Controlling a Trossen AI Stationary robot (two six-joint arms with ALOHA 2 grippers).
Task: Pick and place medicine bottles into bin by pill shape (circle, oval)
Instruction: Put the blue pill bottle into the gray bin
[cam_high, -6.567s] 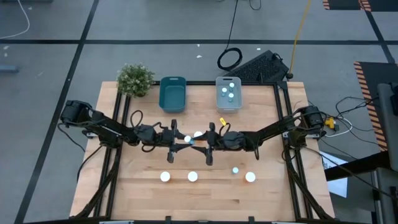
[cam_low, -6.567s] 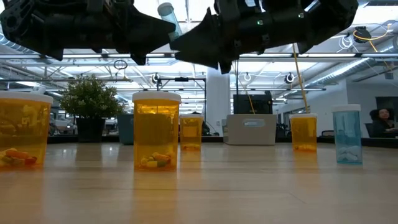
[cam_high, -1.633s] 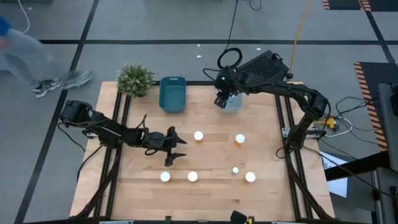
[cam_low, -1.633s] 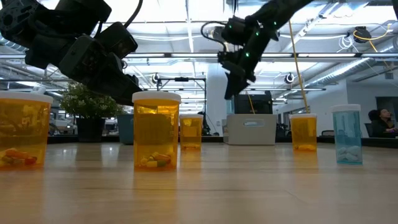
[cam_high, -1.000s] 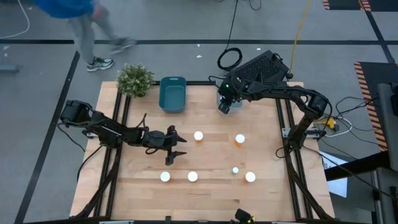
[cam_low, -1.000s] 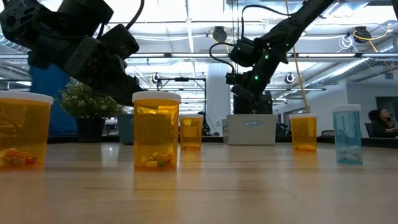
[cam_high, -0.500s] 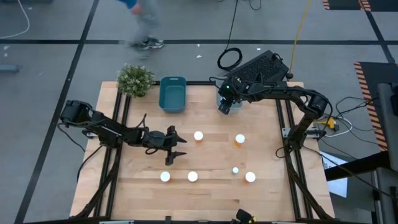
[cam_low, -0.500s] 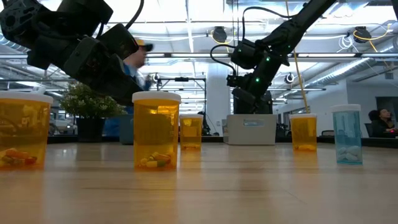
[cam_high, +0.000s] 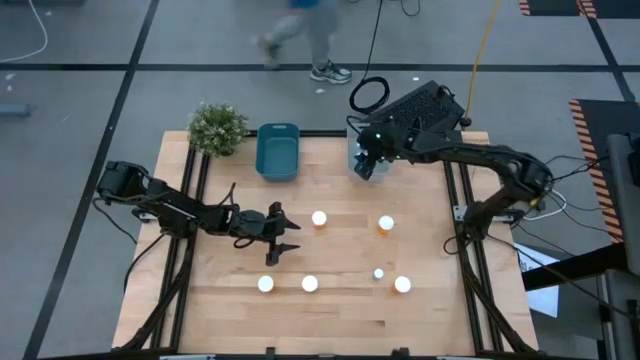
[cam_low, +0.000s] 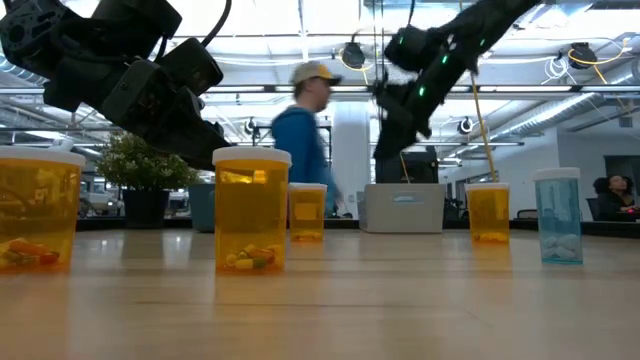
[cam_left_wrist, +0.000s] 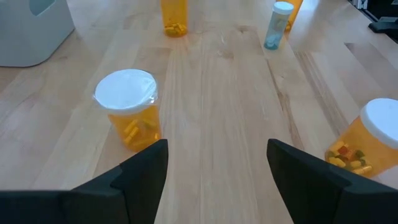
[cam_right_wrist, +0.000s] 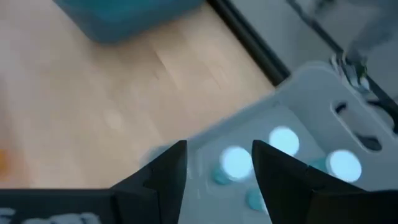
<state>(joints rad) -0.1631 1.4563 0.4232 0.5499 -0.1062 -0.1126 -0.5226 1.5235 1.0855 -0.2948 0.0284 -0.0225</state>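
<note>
Surface (cam_high: 340, 310) of pale wooden planks fills my overhead feed, with a dark teal plastic bin (cam_high: 278, 152) and a pale grey bin (cam_right_wrist: 323, 112) side by side at its far edge, beside a small green potted plant (cam_high: 217, 127). A person in a blue top (cam_low: 300, 125) is walking past behind the surface. My right pincer (cam_right_wrist: 214, 163) hovers over the grey bin with its fingers apart and nothing between them; small blue-teal white-capped bottles (cam_right_wrist: 284, 140) lie below it in that bin. My left pincer (cam_left_wrist: 214, 165) waits low over the surface's left middle, fingers spread and empty, facing an amber-orange bottle with a wide white cap (cam_left_wrist: 129, 109). Five or six bottles stand loose on the boards. I judge the risk is mis-sorting: pill shapes are hard to read through amber walls, and a careless descent could topple a neighbour.
</note>
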